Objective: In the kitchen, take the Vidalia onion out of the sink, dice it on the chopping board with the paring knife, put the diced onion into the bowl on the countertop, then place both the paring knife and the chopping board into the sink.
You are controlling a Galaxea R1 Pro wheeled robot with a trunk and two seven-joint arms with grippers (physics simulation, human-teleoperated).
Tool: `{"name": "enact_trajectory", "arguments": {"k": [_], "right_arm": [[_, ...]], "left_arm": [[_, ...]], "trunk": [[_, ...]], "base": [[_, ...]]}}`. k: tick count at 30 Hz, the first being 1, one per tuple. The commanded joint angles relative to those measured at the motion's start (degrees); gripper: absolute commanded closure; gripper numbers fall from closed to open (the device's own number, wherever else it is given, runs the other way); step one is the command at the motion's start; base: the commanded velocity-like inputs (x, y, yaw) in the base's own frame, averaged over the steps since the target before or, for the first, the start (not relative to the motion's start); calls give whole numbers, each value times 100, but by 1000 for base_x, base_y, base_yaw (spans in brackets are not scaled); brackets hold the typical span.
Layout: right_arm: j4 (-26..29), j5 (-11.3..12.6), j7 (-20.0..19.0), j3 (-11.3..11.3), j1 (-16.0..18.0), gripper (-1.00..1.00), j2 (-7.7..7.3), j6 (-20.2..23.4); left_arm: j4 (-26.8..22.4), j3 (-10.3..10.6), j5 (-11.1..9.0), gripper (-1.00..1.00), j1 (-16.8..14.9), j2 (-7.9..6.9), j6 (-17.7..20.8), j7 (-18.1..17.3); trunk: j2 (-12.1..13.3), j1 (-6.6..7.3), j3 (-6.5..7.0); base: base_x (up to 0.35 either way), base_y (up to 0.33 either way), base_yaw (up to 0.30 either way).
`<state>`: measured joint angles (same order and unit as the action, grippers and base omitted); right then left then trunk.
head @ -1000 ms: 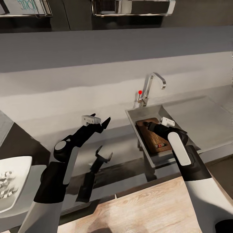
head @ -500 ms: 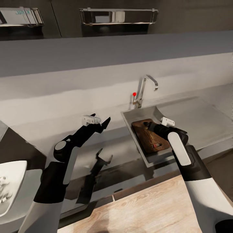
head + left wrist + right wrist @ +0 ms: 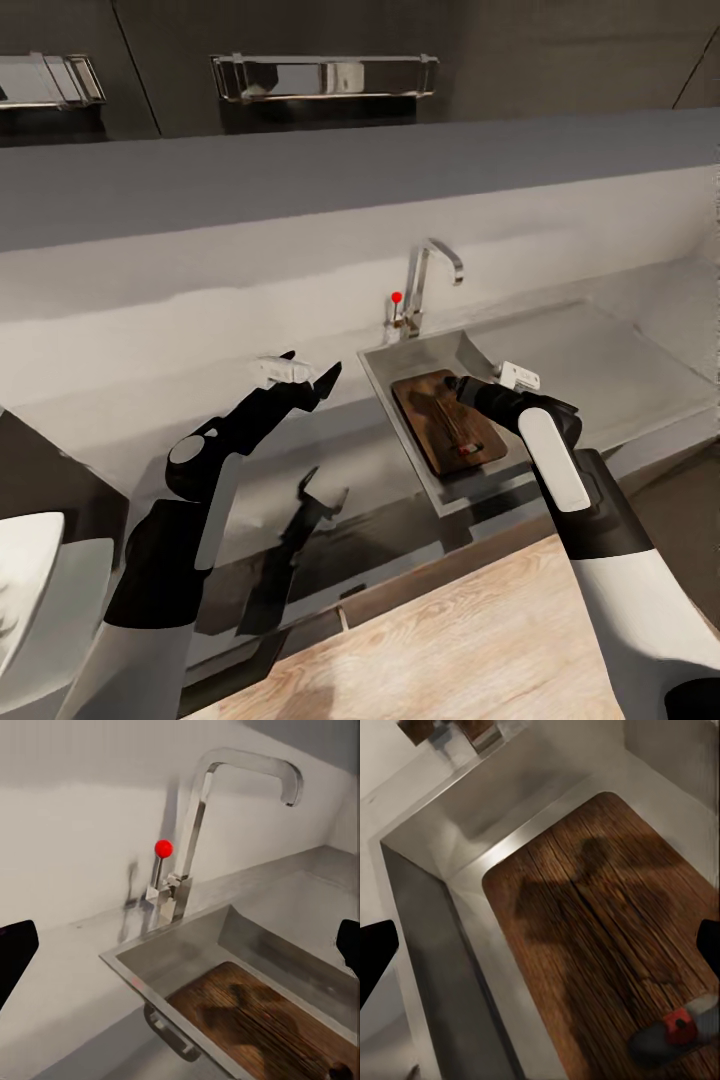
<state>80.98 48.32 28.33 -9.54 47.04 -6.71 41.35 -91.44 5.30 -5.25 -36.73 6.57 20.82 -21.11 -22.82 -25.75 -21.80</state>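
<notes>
Stretching across the head view as a long grey countertop (image 3: 200, 340) under a pale backsplash, with dark wall cabinets and chrome rails (image 3: 325, 75) above and a wood-plank floor (image 3: 460, 640) below the dark cabinet fronts. Showing at the far left edge as a sliver of the white bowl (image 3: 25, 575), resting well apart from everything else. Hovering next over bare worktop, the left gripper (image 3: 305, 375), fingers spread wide with nothing between them. Sitting right of it, the steel sink (image 3: 385, 375), with the curved faucet (image 3: 425, 285) and its red knob (image 3: 397, 297) standing at the back rim. Lying flat inside the basin, the chopping board (image 3: 435, 415), and resting on the board's near end, the paring knife (image 3: 463, 448), its reddish part visible. Hanging above the board, the right gripper (image 3: 458, 385), fingers parted and holding nothing in the right wrist view.
</notes>
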Motion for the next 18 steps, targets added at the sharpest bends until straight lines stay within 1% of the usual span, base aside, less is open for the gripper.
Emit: {"name": "enact_trajectory", "arguments": {"k": [1, 13, 18], "right_arm": [[6, 52, 59, -12, 7, -100, -6, 5], [6, 53, 59, -4, 7, -100, -6, 10], [6, 53, 59, 12, 7, -100, -6, 13]], "left_arm": [[-6, -5, -55, -100, -4, 3, 54, -8], [-6, -5, -55, -100, -6, 3, 54, -8], [-6, -4, -55, -100, -4, 5, 54, -8]], "trunk": [[-10, -4, -1], [-10, -4, 96], [-10, -4, 101]], "base": [[0, 0, -113], [0, 0, -110], [0, 0, -16]]}}
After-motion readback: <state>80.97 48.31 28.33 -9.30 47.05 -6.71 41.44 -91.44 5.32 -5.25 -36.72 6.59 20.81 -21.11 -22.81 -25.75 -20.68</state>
